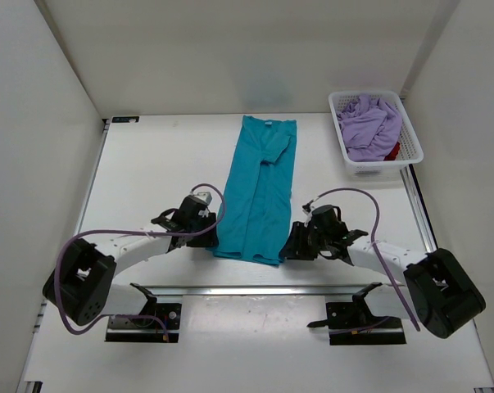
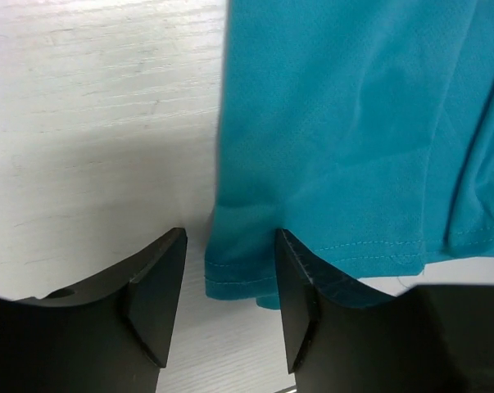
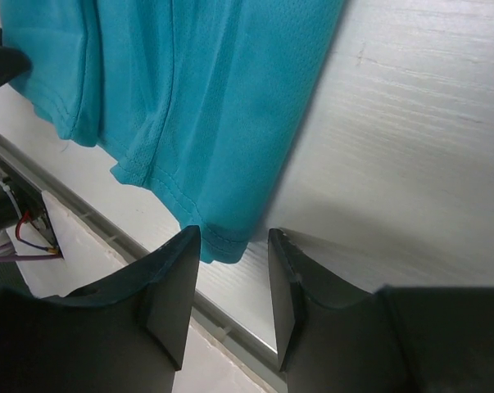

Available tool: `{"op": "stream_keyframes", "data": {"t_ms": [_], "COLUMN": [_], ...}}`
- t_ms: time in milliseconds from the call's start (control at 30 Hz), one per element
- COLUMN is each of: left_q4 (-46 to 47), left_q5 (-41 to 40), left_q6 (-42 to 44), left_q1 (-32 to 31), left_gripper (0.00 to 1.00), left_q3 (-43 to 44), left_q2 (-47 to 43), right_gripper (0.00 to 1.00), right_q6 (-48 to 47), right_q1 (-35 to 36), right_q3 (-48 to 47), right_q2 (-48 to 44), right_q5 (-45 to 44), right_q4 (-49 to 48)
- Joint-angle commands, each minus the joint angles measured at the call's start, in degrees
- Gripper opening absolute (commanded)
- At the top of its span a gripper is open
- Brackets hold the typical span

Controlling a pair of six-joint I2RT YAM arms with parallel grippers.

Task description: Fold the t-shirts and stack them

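As the teal t-shirt [image 1: 259, 188] lies 12-to-6, we find the left gripper [image 2: 230, 266] and right gripper [image 3: 234, 250] flanking its 6 o'clock hem. Both gape, empty.

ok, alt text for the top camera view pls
A teal shirt, folded into a long narrow strip, lies in the middle of a white table, with the left gripper and right gripper at its two near corners. At the far right, a white basket holds a lavender shirt and a partly hidden red shirt.
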State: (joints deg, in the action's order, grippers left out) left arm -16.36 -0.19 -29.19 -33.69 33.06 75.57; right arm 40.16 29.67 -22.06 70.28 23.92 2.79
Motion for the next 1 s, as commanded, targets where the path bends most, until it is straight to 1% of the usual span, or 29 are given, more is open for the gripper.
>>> {"op": "stream_keyframes", "data": {"t_ms": [0, 33, 133, 167, 233, 267, 300, 333, 367, 433, 467, 533, 567, 600, 633, 700, 767, 867, 933, 967], "left_q4": [0.4, 0.6, 2.2, 2.7, 3.8, 4.1, 3.6, 3.4, 3.4, 1.1, 0.6, -0.2, -0.9, -2.6, -4.4, -6.7, -10.1, -10.7, -9.7, -9.0], "left_q5": [2.3, 2.8, 3.9, 4.2, 5.5, 5.6, 5.8, 5.7, 6.3, 5.3, 5.6, 8.1, 7.7, 7.5, 7.6, 7.9, 8.0, 7.7, 5.2, 4.8], "left_q6": [-0.6, -0.8, -1.7, -1.7, -2.8, -3.0, -3.0, -3.2, -3.2, -4.6, -6.1, -7.9, -8.5, -9.9, -11.2, -12.5, -12.2, -10.4, -8.8, -8.3], "left_q1": [-1.2, -1.2, -1.5, -1.4, -2.1, -2.2, -2.5, -2.8, -2.8, -3.3, -3.7, -4.5, -4.8, -6.5, -6.8, -7.8, -6.7, -4.5, -4.0, -2.8], "left_gripper": [0.57, 0.56, 0.53, 0.48, 0.36, 0.33, 0.26, 0.23, 0.18, 0.1, 0.08, 0.04, 0.03, 0.01, 0.0, 0.0, 0.0, 0.0, 0.0, 0.0], "left_q3": [-1.5, -1.9, -2.5, -2.6, -2.7, -2.6, -2.8, -3.1, -3.6, -5.2, -7.1, -10.2, -11.3, -11.9, -12.4, -12.1, -9.3, -3.1, 2.6, 4.1], "left_q2": [0.1, -0.2, 0.6, 1.1, 0.9, 0.8, 0.9, 0.7, 0.0, -2.1, -4.1, -7.4, -9.3, -12.2, -13.2, -18.4, -21.1, -21.7, -18.1, -15.5], "right_gripper": [0.36, 0.36, 0.29, 0.28, 0.17, 0.16, 0.11, 0.08, 0.07, 0.0, 0.0, 0.0, 0.0, 0.0, 0.0, 0.0, 0.0, 0.0, 0.0, 0.0], "right_q6": [1.1, 1.2, 1.8, 1.2, 0.8, 0.8, 0.8, 0.7, 0.6, 1.5, 1.8, 3.0, 4.2, 4.7, 5.8, 6.5, 5.5, 1.5, -1.5, -3.5], "right_q1": [1.8, 1.8, 1.7, 1.7, 2.4, 2.7, 3.1, 3.5, 3.4, 4.1, 5.2, 7.5, 8.6, 10.5, 11.1, 11.9, 9.3, 4.1, 0.2, -2.0], "right_q3": [1.1, 1.0, 1.1, 1.1, 0.4, -0.4, -0.3, -0.2, 0.1, 0.7, 1.3, 2.5, 3.3, 3.6, 3.9, 3.5, 1.9, -1.9, -6.0, -7.4], "right_q2": [0.5, 0.4, 1.9, 2.2, 3.4, 3.4, 3.4, 2.8, 2.1, 0.6, -0.7, -3.1, -5.5, -6.5, -9.0, -12.3, -16.0, -15.6, -13.4, -11.1], "right_q5": [-0.6, -0.7, 1.3, 1.3, 1.5, 1.3, 1.0, 1.6, 1.9, 1.5, 1.4, -0.2, -1.3, -1.8, -2.0, -4.1, -3.5, -2.0, 0.0, 0.9], "right_q4": [-1.5, -1.8, -3.4, -4.1, -4.2, -4.1, -4.6, -4.9, -5.2, -3.8, -3.1, -0.1, 1.9, 3.4, 4.4, 8.4, 11.5, 13.0, 13.3, 12.9]}}
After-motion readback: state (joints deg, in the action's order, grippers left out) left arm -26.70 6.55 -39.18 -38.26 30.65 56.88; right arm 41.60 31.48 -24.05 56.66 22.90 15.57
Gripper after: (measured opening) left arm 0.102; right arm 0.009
